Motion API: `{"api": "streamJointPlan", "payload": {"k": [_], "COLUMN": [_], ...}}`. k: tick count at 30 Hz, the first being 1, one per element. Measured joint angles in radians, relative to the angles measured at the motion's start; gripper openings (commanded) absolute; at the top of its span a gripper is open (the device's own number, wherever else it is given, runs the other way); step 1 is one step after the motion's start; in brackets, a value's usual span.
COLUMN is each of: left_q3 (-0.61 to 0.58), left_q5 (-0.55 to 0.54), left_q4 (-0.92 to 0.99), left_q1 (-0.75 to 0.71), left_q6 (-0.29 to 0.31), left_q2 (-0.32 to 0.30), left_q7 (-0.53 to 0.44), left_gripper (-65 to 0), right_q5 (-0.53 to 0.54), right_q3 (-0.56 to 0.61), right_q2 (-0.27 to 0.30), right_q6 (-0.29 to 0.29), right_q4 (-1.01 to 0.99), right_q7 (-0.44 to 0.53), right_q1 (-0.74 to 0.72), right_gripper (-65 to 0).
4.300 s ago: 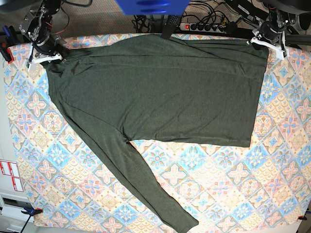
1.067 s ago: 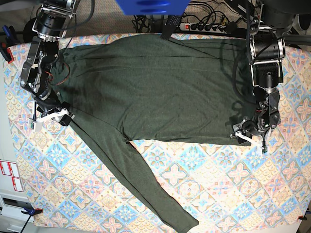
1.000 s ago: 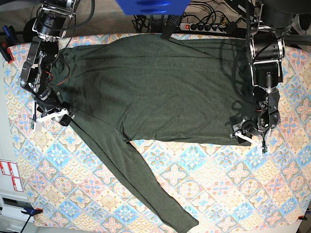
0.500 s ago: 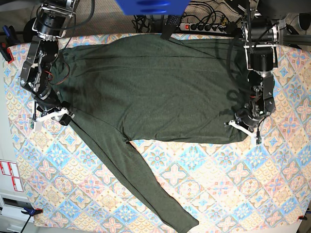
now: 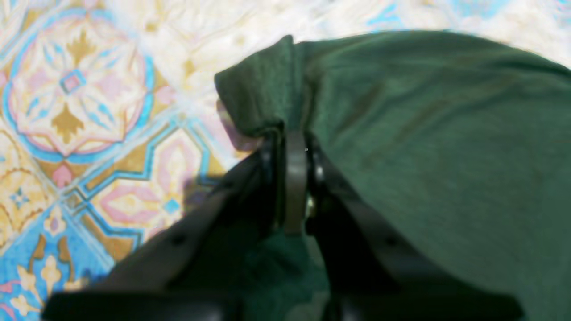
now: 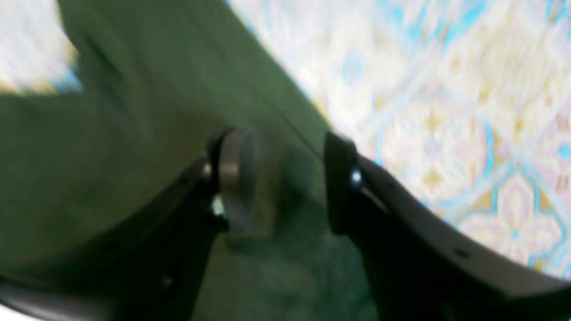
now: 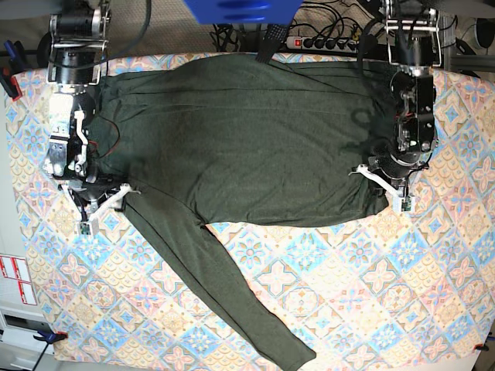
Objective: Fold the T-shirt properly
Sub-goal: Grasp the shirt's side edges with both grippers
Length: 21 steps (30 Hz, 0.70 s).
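The dark olive-green T-shirt (image 7: 247, 139) lies spread flat across the table, with one long sleeve (image 7: 224, 286) running down to the front edge. My left gripper (image 7: 384, 188) is at the shirt's lower right hem corner. In the left wrist view it (image 5: 290, 142) is shut on a pinched fold of the shirt (image 5: 424, 133). My right gripper (image 7: 104, 205) is at the shirt's left side, where the sleeve starts. In the right wrist view it (image 6: 285, 178) is open, with one finger on each side of the fabric edge (image 6: 111, 133).
A patterned tablecloth (image 7: 371, 294) covers the table. A power strip (image 7: 325, 42) and cables lie behind the far edge, beside a blue object (image 7: 240, 9). Clamps (image 7: 9, 77) sit on the left edge. Red-and-white labels (image 7: 15, 278) are at lower left.
My left gripper has moved down along the shirt's right side to the hem, drawing the shirt's corner inward. My right gripper has shifted down and to the right, to the sleeve's base.
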<state>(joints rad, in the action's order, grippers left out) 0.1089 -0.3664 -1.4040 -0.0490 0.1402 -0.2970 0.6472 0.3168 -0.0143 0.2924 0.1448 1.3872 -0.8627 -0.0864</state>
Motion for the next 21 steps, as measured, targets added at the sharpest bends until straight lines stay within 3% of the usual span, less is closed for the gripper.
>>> {"api": "streamJointPlan", "payload": {"k": [6,8,21], "left_q3": [0.040,0.041,0.103], "left_q5": [0.007,0.005,-0.001], "left_q4": [-0.127,-0.161,-0.186], "left_q1": [-0.085,-0.106,-0.163], "left_q6": [-0.004,-0.002,0.009], "left_q2": [-0.005,-0.005,0.001], "left_q7": [0.003,-0.001,0.000], "left_gripper": [-65.0,-65.0,-65.0], "right_q5": [-0.025,-0.017,-0.021], "right_q3": [0.126,0.159,0.320], "right_q2": [0.044,0.048,0.055], "right_q6": [-0.007,0.003,0.001], "right_q4": [-0.162,-0.199,-0.520], "right_q7": [0.016,0.079,0.243], "right_q1": [-0.110,-0.140,-0.266], "right_gripper": [-40.1,-40.1,-40.1]}}
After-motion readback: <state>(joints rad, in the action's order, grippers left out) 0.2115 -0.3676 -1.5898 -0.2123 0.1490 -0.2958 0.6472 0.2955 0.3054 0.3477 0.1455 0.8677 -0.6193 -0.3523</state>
